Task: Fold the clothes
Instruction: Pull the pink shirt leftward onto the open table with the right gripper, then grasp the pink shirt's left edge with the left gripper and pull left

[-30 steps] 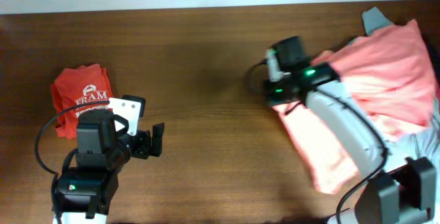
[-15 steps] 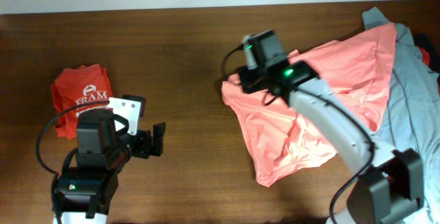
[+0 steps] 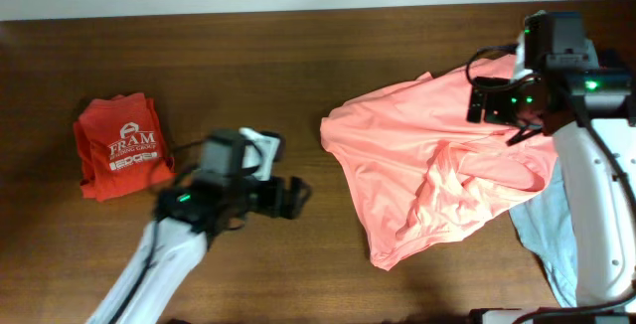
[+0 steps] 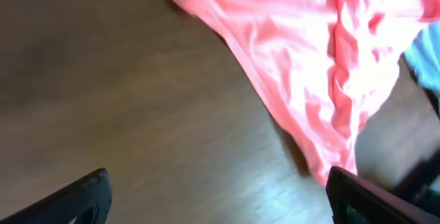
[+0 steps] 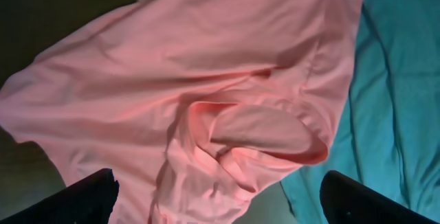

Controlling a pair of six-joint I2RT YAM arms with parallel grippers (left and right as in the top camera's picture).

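The pink top (image 3: 437, 175) lies rumpled on the right side of the brown table (image 3: 298, 76), partly over a pale blue garment (image 3: 545, 240). A red shirt (image 3: 119, 147) sits far off on the left. Only the wrist views show the claws well. The left gripper (image 4: 216, 183) gapes wide over bare wood, and the right gripper (image 5: 218, 177) gapes wide above the top. Both hold nothing. 0.5 seconds ago the right arm was at the top's left edge. Now it is back at the right, and the left arm has reached toward the middle.
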